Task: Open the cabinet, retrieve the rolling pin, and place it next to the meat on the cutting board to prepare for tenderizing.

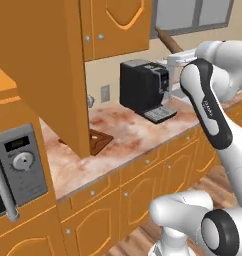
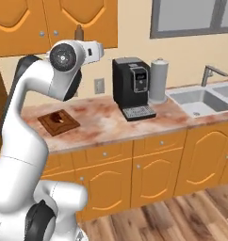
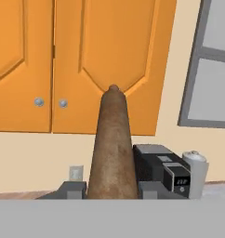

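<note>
My gripper [image 3: 113, 189] is shut on the rolling pin [image 3: 113, 139], a brown wooden cylinder that runs straight away from the hand toward closed orange doors. In the left base view the rolling pin [image 1: 168, 40] slants up and left from the gripper [image 1: 179, 53], high above the counter. In the right base view its tip [image 2: 78, 32] pokes up from the gripper [image 2: 81, 41]. The cabinet's open door [image 1: 43, 65] swings out at the left. Below lies the cutting board [image 2: 59, 123] with the meat [image 2: 58, 117] on it. The open door partly hides the cutting board [image 1: 100, 141] in the left base view.
A black coffee machine [image 2: 132, 87] stands on the marble counter [image 2: 106, 127], with a grey canister [image 2: 158, 80] beside it. A sink [image 2: 200, 101] and faucet [image 2: 212, 73] lie to the right. A microwave [image 1: 18, 170] sits at the left. Closed upper doors [image 1: 118, 25] hang above the counter.
</note>
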Robot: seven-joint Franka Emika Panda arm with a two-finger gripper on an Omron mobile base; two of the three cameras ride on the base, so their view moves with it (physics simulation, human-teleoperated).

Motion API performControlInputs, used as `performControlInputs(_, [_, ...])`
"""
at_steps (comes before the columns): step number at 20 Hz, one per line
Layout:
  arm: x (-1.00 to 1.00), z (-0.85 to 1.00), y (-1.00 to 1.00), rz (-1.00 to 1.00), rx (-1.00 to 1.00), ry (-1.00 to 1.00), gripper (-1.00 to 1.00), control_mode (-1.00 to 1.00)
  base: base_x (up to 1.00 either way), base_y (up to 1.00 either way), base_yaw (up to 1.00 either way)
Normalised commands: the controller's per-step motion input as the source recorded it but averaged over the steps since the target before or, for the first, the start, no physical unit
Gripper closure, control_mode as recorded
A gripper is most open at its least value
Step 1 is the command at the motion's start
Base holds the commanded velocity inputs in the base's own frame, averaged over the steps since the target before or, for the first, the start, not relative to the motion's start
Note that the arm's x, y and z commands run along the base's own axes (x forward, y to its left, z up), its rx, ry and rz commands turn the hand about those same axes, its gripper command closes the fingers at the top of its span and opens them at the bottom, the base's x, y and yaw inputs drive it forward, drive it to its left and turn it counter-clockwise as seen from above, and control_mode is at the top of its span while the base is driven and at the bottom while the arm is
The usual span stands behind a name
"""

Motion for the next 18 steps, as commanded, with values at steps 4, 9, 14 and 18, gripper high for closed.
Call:
performControlInputs(4, [0.00, 0.00, 0.00, 0.00, 0.00, 0.00, 1.00, 1.00, 0.00, 0.21, 0.57])
performControlInputs(9, [0.00, 0.00, 0.00, 0.00, 0.00, 0.00, 1.00, 1.00, 0.01, 0.15, 0.58])
performControlInputs(14, [0.00, 0.00, 0.00, 0.00, 0.00, 0.00, 1.00, 1.00, 0.00, 0.08, 0.48])
performControlInputs(18, [0.00, 0.00, 0.00, 0.00, 0.00, 0.00, 1.00, 1.00, 0.00, 0.00, 0.20])
